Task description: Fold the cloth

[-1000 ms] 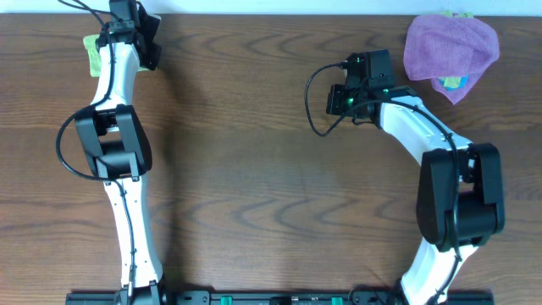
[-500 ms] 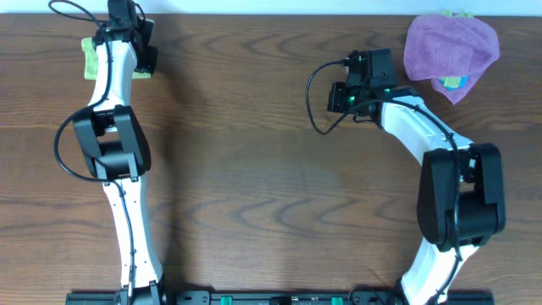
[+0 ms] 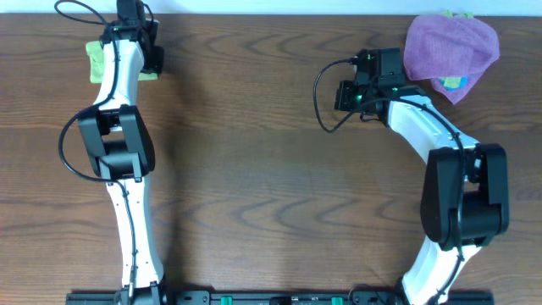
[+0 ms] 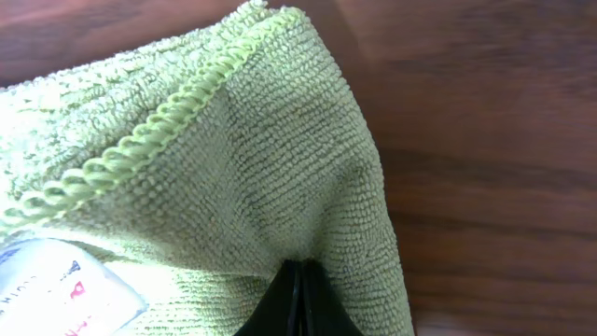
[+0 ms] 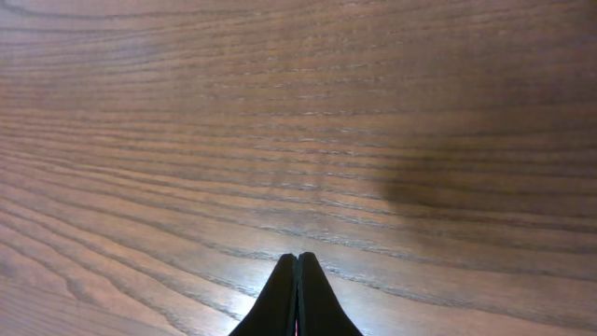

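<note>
Wooden table (image 3: 254, 169), the cloth (image 4: 233, 159) pinched in closed left end effector (image 4: 298, 280); right end effector (image 5: 297, 280) closed, empty.

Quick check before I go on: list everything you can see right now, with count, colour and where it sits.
green cloth: one, light lime green, far left corner of the table, partly hidden by the left arm
tag: one, white, at the green cloth's edge
purple cloth: one, purple, bunched at the far right corner
small item: one, blue and yellow-green, poking out from under the purple cloth; cannot tell what it is
table: one, dark brown wood
left arm: one, white and black, left side
right arm: one, white and black, right side
left tool: one, black, shut on the green cloth
right tool: one, black, shut, over bare table
</note>
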